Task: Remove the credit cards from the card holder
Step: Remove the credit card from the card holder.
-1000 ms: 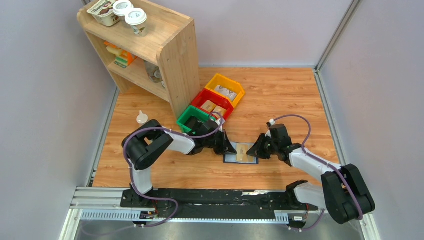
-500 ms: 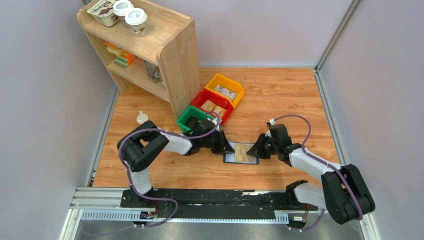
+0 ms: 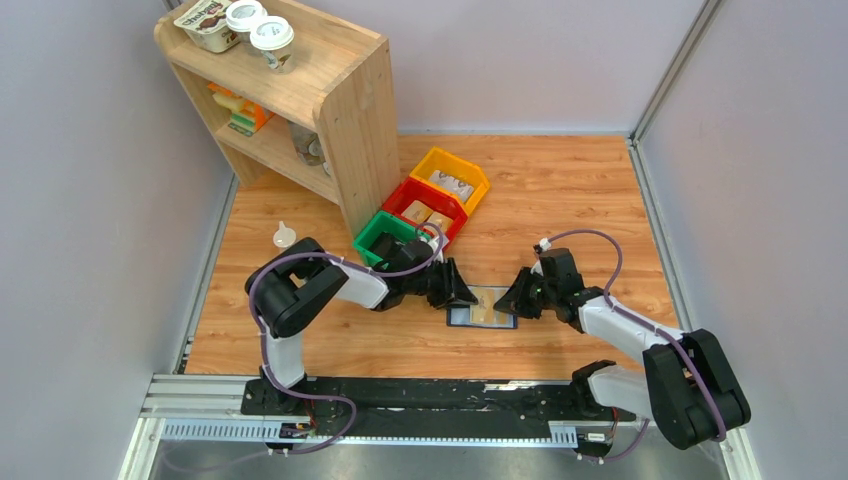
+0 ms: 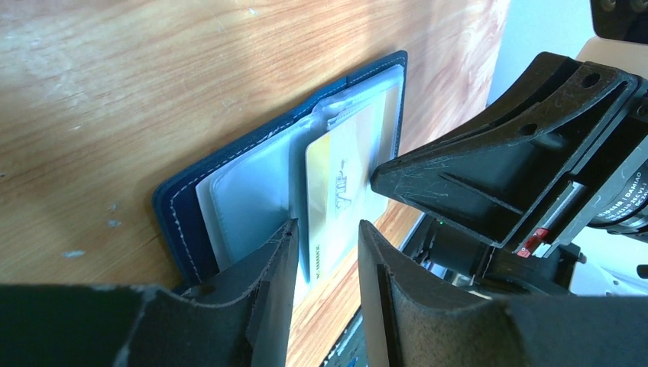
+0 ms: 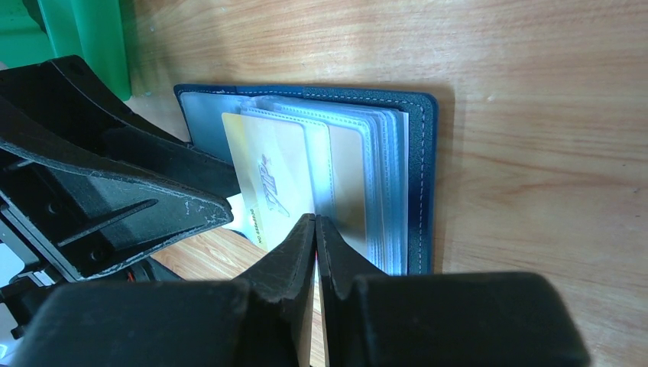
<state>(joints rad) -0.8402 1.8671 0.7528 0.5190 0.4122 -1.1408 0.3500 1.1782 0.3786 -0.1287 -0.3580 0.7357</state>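
Navy holder [image 3: 482,306] lies spread at mid-frame. My left claw [image 4: 321,233] is released, jaws apart by a tan card [image 4: 336,191]. My right claw [image 5: 315,225] is clenched, tips over that card.

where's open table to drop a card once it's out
Bare wood: the far right stretch between the yellow bin and the right wall; the near strip between the card holder and the arm bases. Crowded: around the holder, flanked by the left gripper and right gripper, and by the green bin.

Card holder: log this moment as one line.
holder: open | card: partly out | left gripper: open at card end | right gripper: shut, tip on holder
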